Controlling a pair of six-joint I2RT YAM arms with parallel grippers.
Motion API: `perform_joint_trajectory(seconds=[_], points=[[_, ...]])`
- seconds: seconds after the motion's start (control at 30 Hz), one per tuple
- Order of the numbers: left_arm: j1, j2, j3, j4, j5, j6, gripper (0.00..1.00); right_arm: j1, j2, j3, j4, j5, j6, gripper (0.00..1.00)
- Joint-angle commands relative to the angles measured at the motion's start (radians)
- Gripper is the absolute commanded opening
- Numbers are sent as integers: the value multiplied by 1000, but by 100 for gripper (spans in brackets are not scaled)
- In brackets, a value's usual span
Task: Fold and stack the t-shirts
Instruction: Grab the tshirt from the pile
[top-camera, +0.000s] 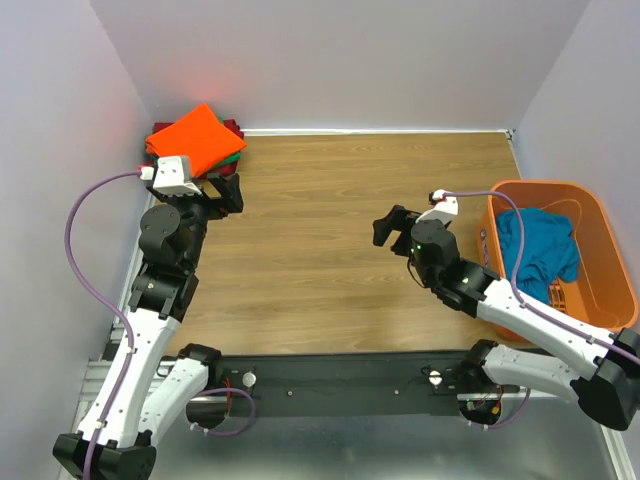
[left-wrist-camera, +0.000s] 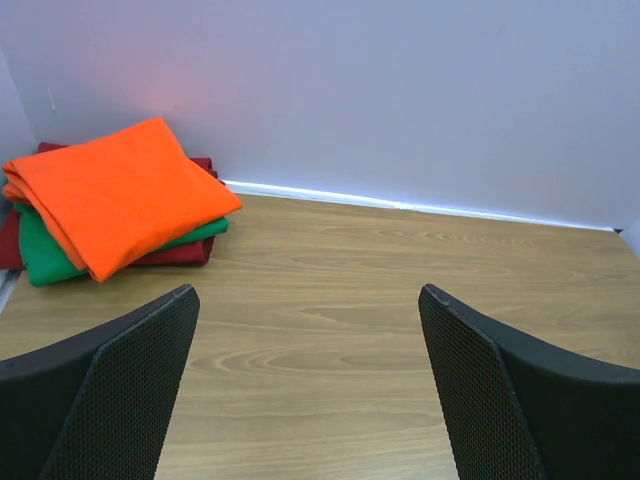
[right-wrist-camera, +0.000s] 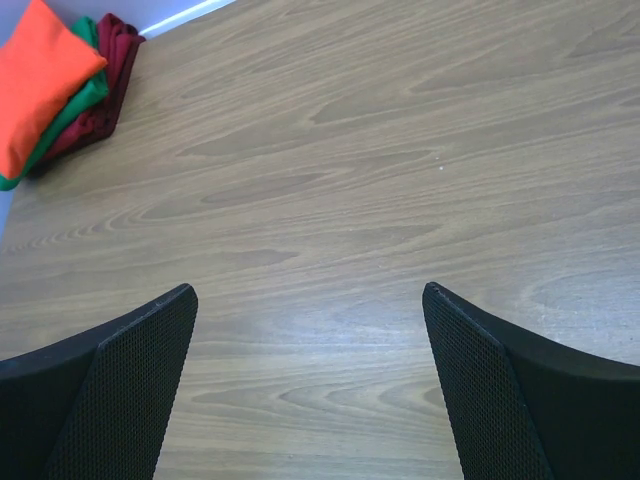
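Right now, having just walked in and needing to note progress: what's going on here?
Nothing is being handled. The left gripper and right gripper both hang open and empty over the wooden table. Three folded cloth shirts sit stacked in the far left corner: a bright orange t-shirt on top, a green t-shirt beneath, a dark red t-shirt at the bottom. A teal-blue t-shirt lies crumpled in the orange plastic basket on the right, not yet folded.

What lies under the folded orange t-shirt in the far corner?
A folded green t-shirt, and under that a dark red t-shirt. Only their edges show; the orange t-shirt covers the rest.
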Motion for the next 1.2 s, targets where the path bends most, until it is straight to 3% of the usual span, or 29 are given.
perform_joint_trajectory(seconds=[0.0,0.17,0.3,0.4,0.43,0.5,0.57,0.63,0.73,0.9,1.17], points=[[2,-9,-8,16,25,-7,98,-2,1,1,-20,54,-15,100],[2,-7,-9,19,33,-10,98,-2,70,102,-27,39,-101,100],[2,-6,-11,19,38,-12,98,-19,184,245,-78,147,-178,100],[2,-3,-11,20,47,-15,98,-173,256,384,-163,123,-198,100],[2,-4,-11,22,50,-18,98,-307,259,400,-171,29,-195,100],[2,-3,-12,23,56,-18,98,-455,267,429,-188,-64,-172,100],[2,-3,-12,25,59,-19,98,-647,276,445,-210,-64,-152,100],[2,-3,-14,26,61,-21,98,-841,306,454,-237,-170,-130,100],[2,3,-14,29,70,-22,98,-1001,343,429,-247,-230,-84,100],[2,11,-16,33,84,-27,98,-1106,448,334,-245,-199,17,100],[2,13,-17,33,90,-27,98,-1123,667,287,-224,-201,140,100]])
